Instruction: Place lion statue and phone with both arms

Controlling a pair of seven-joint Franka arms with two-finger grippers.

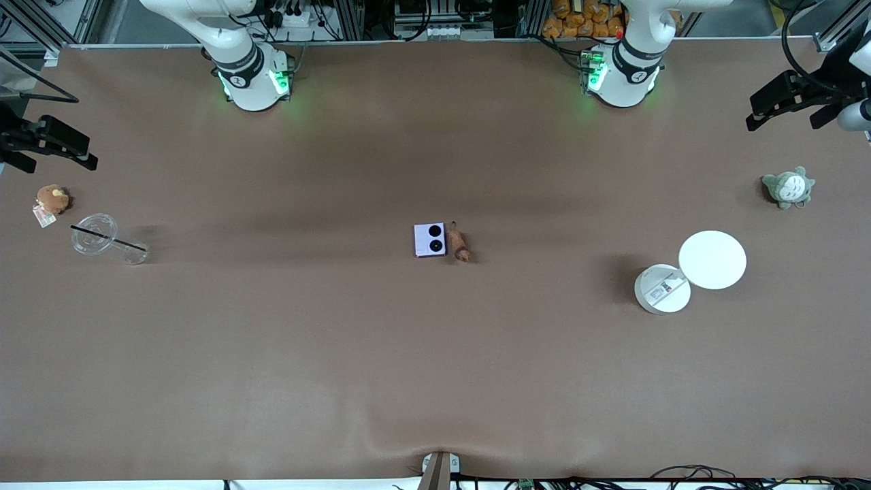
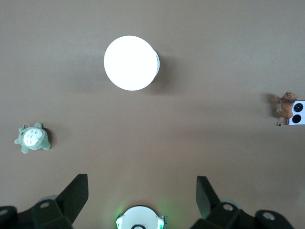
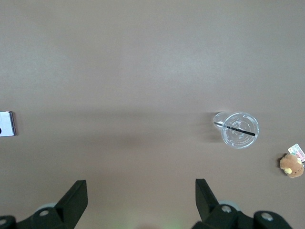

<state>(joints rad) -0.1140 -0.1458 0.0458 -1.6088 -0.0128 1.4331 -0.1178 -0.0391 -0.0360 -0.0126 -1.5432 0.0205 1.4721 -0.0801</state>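
From the front camera we see the phone (image 1: 430, 239) lying flat near the middle of the brown counter (image 1: 340, 354), its two black camera circles facing up. The lion statue (image 1: 459, 243) lies just beside it, on the side toward the left arm's end, close enough that we cannot tell whether they touch. The left pincer (image 1: 782, 102) hangs over the counter's edge at the left arm's end, with the grey-green plush (image 1: 788, 188) on the counter near it. Nearer the camera than that plush sit a white disc (image 1: 712, 259) and a round white container (image 1: 661, 289), touching or overlapping. The right pincer (image 1: 58, 144) hangs over the right arm's end, empty, close to a small brown plush (image 1: 52, 199) with a tag and a clear plastic cup (image 1: 95, 233) with a black straw across it.

In the left wrist view we see the left pincer (image 2: 142, 191) with its fingers (image 2: 76, 195) wide apart and nothing between them. Below it lie the white disc (image 2: 131, 62), the grey-green plush (image 2: 32, 138), and at the frame's edge the lion statue (image 2: 285, 108) against the phone (image 2: 298, 112).

In the right wrist view the right pincer (image 3: 141, 193) is likewise spread apart and empty. We make out the clear cup (image 3: 239, 130), the brown plush (image 3: 291, 165) and a sliver of the phone (image 3: 7, 123).
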